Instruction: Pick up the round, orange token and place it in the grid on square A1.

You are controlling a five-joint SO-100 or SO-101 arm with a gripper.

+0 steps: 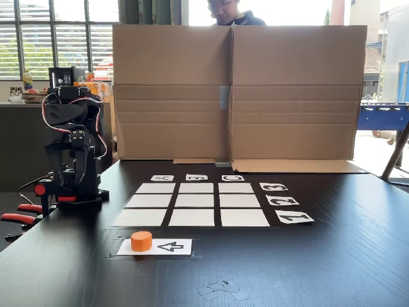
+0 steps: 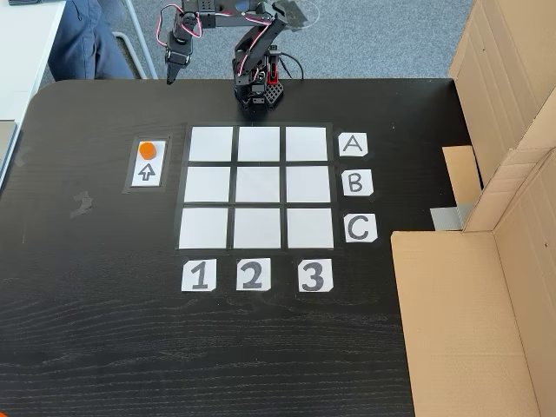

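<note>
A: Starting w/ a fixed view, low and front-on. Where's the token [image 1: 141, 240] sitting?

B: On the left end of a white arrow card [image 1: 155, 247], arrow pointing at it, just in front of the grid [image 1: 195, 204] on the black surface [image 1: 319, 262]. Token's touching the card, well apart from every cell.

A: Arm?

B: Arm [image 1: 70, 150] is sitting folded at the left, beside the grid's left side. Claw's pointing down among the black parts; can't tell if it's open or closed here. A cardboard screen [image 1: 236, 93] is standing at the far edge, w/ a person [image 1: 229, 11] showing above it.

A: OK, the other fixed view, top-down?

B: Token [image 2: 148, 149] is lying on the card's [image 2: 148, 165] upper end, left of the grid [image 2: 259, 187]. Square A1 [image 2: 211, 144] is the top-left cell, in line w/ labels A [image 2: 352, 144] and 1 [image 2: 198, 275], bare white, nearest cell to the token.

A: Claw?

B: Claw [image 2: 171, 76] is hanging tip-down past the surface's [image 2: 104, 330] far edge, beyond the card. Jaws look together or nearly so, holding nothing. Cardboard [image 2: 486, 261] is lying at right.
</note>
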